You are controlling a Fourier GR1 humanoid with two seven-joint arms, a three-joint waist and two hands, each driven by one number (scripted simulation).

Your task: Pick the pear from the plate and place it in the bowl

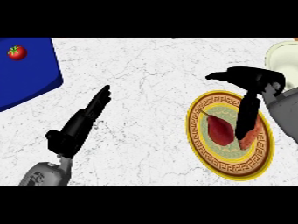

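Fingers [247, 114] of rt hand [251, 81] bent, touching pear [221, 129] on plate [232, 168].

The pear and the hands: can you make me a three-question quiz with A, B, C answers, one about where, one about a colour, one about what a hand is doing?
1. Where is the pear?
A. on the plate
B. in the bowl
C. inside the blue box

2. What colour is the plate's rim?
A. green
B. yellow
C. purple

3. How is the left hand?
A. wrapped round the pear
B. closed on a spoon
C. open, holding nothing

Answers:
1 A, the red pear lies on the patterned plate.
2 B, a yellow band runs round its edge.
3 C, its fingers are straight over the bare counter, while the right hand reaches down over the plate.
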